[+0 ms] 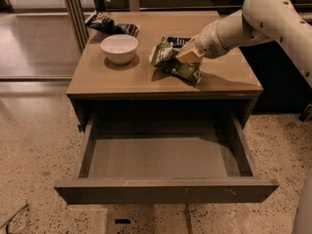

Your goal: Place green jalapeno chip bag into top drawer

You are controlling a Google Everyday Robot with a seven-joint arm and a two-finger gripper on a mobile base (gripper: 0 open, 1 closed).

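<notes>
The green jalapeno chip bag is crumpled at the middle right of the table top. My gripper reaches in from the right and is shut on the bag's right upper part, at about table-top height. I cannot tell whether the bag still touches the table. The top drawer is pulled wide open below the table's front edge, and its inside is bare.
A white bowl stands left of the bag. A dark blue and black snack bag lies at the table's back left. A small dark item lies behind the green bag. A metal door frame stands at the left.
</notes>
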